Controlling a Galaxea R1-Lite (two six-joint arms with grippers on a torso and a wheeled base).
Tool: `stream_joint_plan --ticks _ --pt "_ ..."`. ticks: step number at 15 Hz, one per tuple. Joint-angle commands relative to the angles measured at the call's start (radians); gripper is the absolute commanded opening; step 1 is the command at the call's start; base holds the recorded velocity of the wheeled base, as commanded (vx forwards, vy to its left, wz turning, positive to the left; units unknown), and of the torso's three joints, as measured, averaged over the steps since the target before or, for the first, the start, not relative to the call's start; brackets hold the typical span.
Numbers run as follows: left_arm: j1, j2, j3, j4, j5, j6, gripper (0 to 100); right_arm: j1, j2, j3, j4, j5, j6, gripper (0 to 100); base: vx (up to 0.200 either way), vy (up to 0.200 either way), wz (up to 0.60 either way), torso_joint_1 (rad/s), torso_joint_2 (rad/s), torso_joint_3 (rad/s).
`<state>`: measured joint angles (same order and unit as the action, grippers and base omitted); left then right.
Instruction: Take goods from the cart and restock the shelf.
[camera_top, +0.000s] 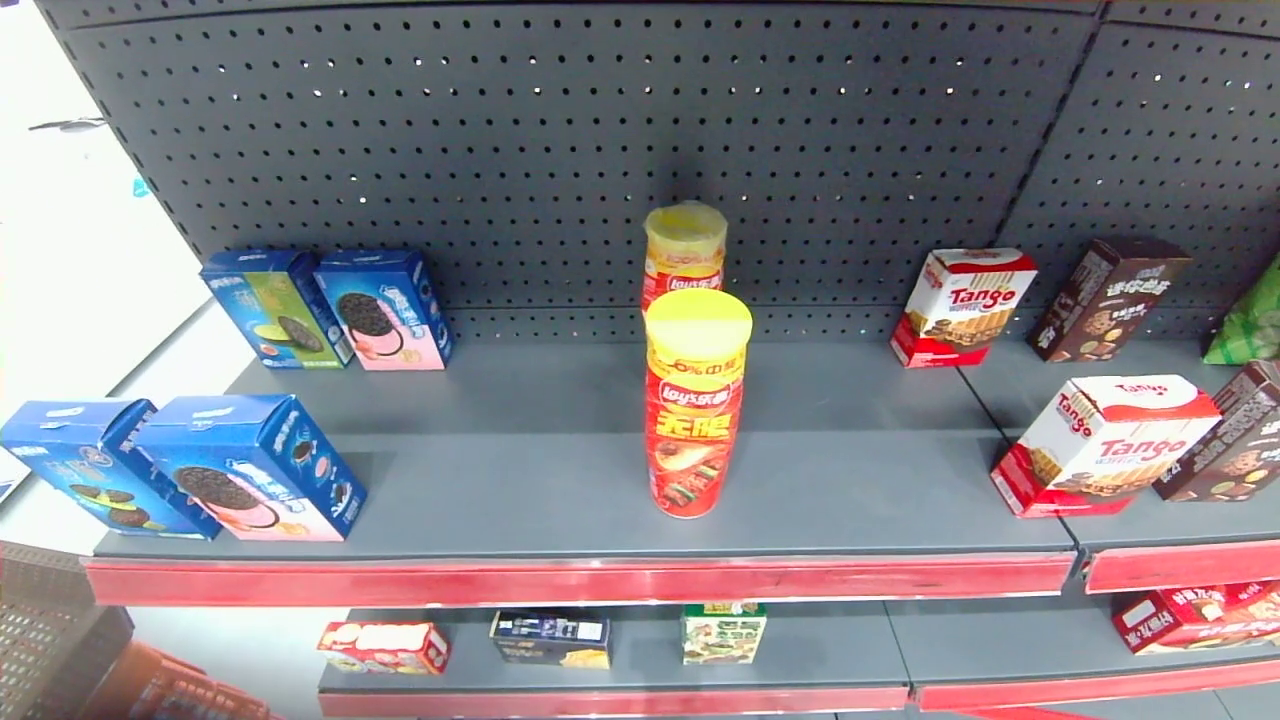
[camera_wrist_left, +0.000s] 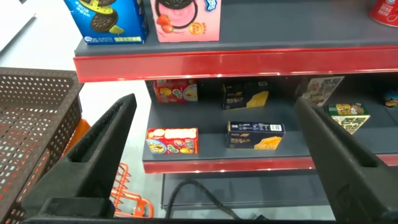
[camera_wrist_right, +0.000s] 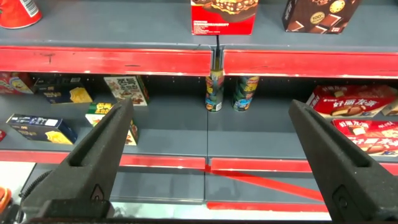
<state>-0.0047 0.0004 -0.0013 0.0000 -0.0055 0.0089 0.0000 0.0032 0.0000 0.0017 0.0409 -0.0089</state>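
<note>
left gripper (camera_wrist_left: 214, 102) is spread wide w/ nothing btwn its fingers, held low in front of the lower shelves (camera_wrist_left: 211, 134), beside the brown mesh cart (camera_wrist_left: 31, 118). right gripper (camera_wrist_right: 211, 106) is likewise wide open and empty, facing shelves below the red edge strip. on the grey shelf (camera_top: 540, 450), two red chip cans w/ yellow lids stand upright mid-shelf: front can (camera_top: 695, 405) near the edge, rear can (camera_top: 684, 255) behind it by the pegboard (camera_top: 500, 150). blue cookie boxes (camera_top: 245, 465) sit at the shelf's left, wafer boxes (camera_top: 1105, 440) at the right.
</note>
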Motion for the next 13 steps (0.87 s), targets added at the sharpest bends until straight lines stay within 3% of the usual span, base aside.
stream_joint_plan --ticks 1,13 --pt "0.000 0.000 0.000 0.000 0.001 -0.001 100 0.000 0.001 0.000 0.000 0.001 0.000 100 0.000 0.000 0.00 0.000 0.00 0.000" --pt "0.000 0.000 0.001 0.000 0.001 -0.001 100 0.000 0.001 0.000 0.001 0.004 0.000 100 0.000 0.000 0.00 0.000 0.00 0.000"
